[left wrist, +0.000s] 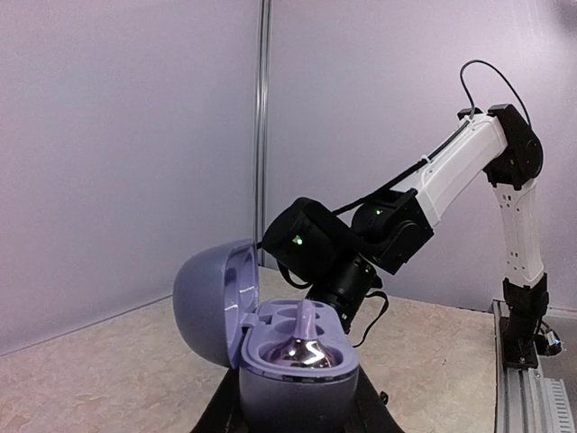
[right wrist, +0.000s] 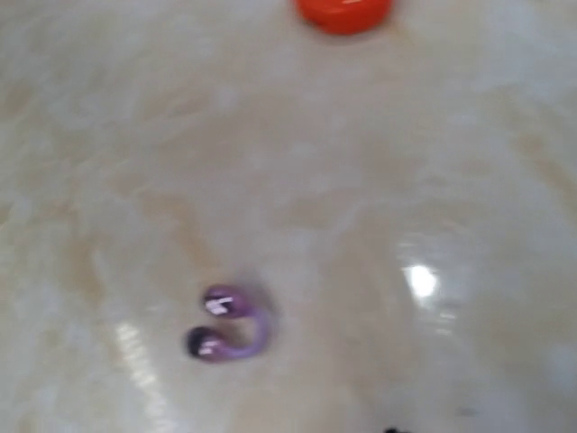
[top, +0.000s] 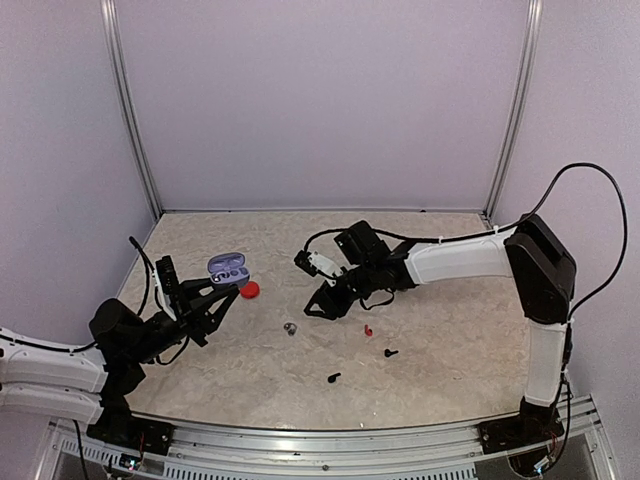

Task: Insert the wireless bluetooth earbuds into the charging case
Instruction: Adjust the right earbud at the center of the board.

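Note:
My left gripper (top: 224,287) is shut on an open lilac charging case (top: 228,269) and holds it above the table. In the left wrist view the case (left wrist: 293,392) sits between my dark fingers (left wrist: 221,413), its lid swung left, with one silvery earbud (left wrist: 304,348) seated in it. A second silvery-lilac earbud (top: 290,328) lies loose on the table and is blurred in the right wrist view (right wrist: 230,325). My right gripper (top: 320,306) hovers just up and right of it; its fingers do not show in the right wrist view. A red earbud (top: 368,330) and two black earbuds (top: 391,352) (top: 333,378) lie nearer the front.
A rounded red case (top: 249,290) lies on the table beside the left gripper and shows at the top of the right wrist view (right wrist: 344,11). The right arm (left wrist: 397,225) reaches across the table's middle. Pale walls enclose the marbled table (top: 450,340).

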{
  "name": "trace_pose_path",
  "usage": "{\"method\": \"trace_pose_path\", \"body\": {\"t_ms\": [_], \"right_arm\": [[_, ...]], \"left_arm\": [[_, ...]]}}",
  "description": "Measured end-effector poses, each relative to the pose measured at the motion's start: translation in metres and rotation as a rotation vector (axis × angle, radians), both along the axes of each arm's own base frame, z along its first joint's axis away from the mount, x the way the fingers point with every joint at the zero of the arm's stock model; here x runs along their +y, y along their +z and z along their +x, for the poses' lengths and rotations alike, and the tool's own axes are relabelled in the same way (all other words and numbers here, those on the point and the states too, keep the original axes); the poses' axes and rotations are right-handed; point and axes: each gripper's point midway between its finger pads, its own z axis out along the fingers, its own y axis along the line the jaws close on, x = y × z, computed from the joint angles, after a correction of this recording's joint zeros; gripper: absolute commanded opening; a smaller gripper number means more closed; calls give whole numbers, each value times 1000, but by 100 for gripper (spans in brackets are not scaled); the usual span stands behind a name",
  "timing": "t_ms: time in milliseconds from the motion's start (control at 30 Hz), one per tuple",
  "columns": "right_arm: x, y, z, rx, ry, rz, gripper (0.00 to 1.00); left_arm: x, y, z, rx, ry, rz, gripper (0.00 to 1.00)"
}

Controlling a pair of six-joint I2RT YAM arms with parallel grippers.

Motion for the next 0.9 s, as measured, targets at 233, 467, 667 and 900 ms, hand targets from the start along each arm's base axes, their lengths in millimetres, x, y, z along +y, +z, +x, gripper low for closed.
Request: {"method": "trace_pose_path", "body": {"t_ms": [233, 467, 667, 900], "right_arm": [[14, -14, -11, -29, 98, -10, 45], [35, -30, 0, 3, 174, 44, 46], [50, -27, 8, 85, 236, 151, 46], [47, -37, 7, 199, 268, 203, 46]], "left_arm": [[-1, -2, 1, 4, -1, 4, 0], [0, 0, 0, -1, -1, 1, 0], [1, 2, -1, -7, 0, -4, 0], [1, 4, -1, -11, 0, -7, 0]]}}
